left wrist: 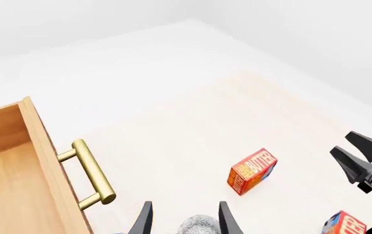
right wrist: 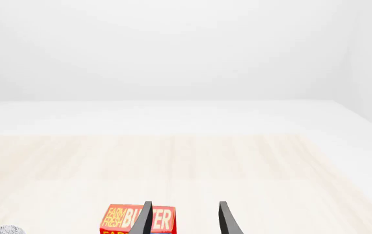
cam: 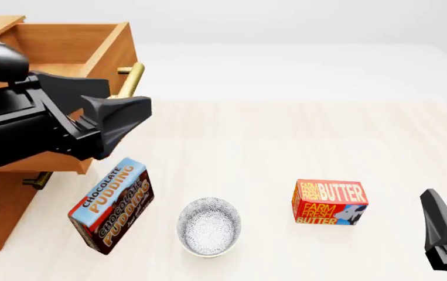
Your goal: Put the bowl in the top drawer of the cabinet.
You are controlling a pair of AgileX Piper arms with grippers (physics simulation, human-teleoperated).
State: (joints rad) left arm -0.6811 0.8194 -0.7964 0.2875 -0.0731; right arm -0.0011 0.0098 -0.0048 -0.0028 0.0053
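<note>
The left gripper (left wrist: 184, 222) has its two dark fingers spread apart with nothing between them; in the left wrist view a part of the bowl (left wrist: 199, 225) shows in the gap, lower down on the table. In the front view this gripper (cam: 122, 120) hangs above the table, in front of the open top drawer (cam: 75, 44), and its arm covers much of the drawer front. The brass handle (left wrist: 93, 174) of the drawer is just beside the gripper.

The right gripper (right wrist: 184, 219) also has its fingers apart and holds nothing. In the front view only one of its fingers (cam: 440, 225) is seen, at the right edge, near the butter box (cam: 330, 202) but not touching it.

The bowl (cam: 209, 226) stands upright on the table (cam: 286, 140), near the front edge, well apart from both grippers. It is between the chocolate pudding box (cam: 112, 205), which is tilted on its left side, and the butter box on its right side. It touches neither of them.

The top drawer is pulled out and its inside is bare wood. The cabinet (cam: 4, 205) stands at the left side of the table, and the bowl is outside of it.
</note>
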